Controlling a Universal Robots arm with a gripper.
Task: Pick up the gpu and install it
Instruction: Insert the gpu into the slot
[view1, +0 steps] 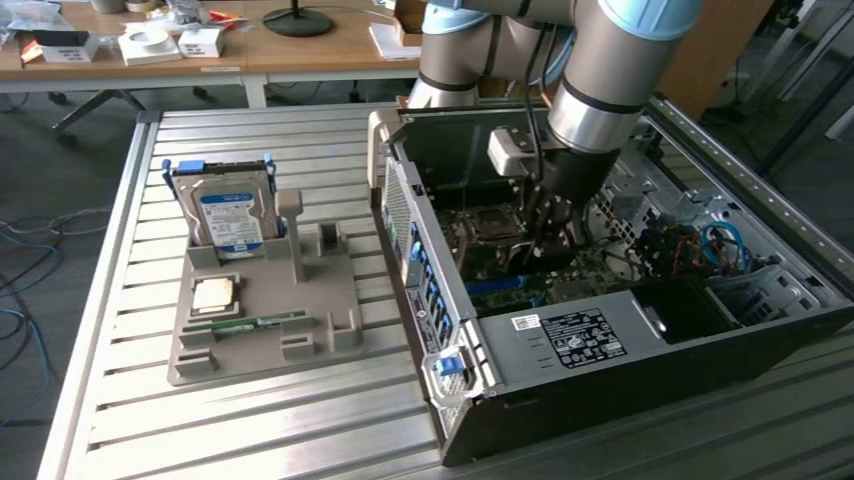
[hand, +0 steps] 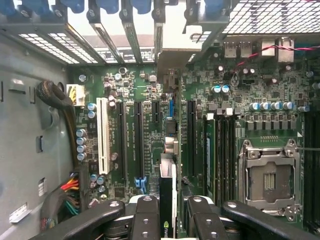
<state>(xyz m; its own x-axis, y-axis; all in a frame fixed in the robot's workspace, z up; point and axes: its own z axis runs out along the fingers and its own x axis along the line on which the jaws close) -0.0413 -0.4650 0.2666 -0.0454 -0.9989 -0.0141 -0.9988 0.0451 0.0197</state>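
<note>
Tool (hand: 168, 212) clamped on gpu (hand: 169, 150), edge-on inside PC case (view1: 747, 345); apparently over a motherboard (hand: 240, 90) slot.

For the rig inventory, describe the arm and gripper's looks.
The silver-grey cylindrical robot arm has a pale blue joint cap, a black band, a black cable and a beige box at the wrist. The black jointed-link gripper has silver pivot screws.

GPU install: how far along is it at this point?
Done: the gpu is off the holder and inside the PC case. In hand: the gripper grips it edge-on over the motherboard, among the expansion slots. Left: it is not released, and I cannot tell whether it is seated.
</note>
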